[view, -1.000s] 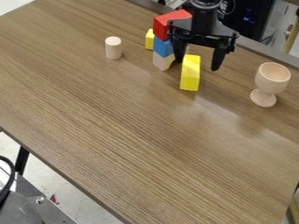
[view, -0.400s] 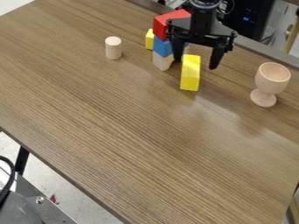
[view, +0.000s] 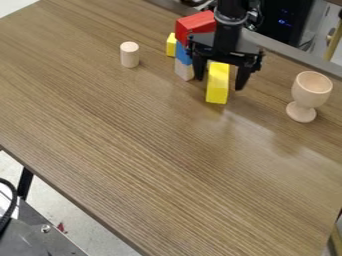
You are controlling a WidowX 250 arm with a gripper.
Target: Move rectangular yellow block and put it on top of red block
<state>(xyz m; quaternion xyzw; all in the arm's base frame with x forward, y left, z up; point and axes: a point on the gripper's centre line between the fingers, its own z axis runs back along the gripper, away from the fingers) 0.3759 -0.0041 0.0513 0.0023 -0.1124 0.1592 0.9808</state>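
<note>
gripper [view: 220, 82] wide open, fingers well spread, grip empty; contact with anything: cannot tell. rectangular yellow block [view: 217, 90] on the desk [view: 153, 165], between and below the fingers, its near end nearer than the tips. just left, a stack: red block [view: 194, 26] over blue block [view: 183, 53] over pale block [view: 184, 70]. desk wood-grained; pale cylinder [view: 129, 55] far left, wooden goblet [view: 310, 91] at right. pale floor [view: 100, 227] beyond the near left edge.

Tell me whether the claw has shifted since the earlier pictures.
Yes. The claw has come down in the view and slightly left, judged against the wooden cup, and now sits lower over the yellow block.
</note>
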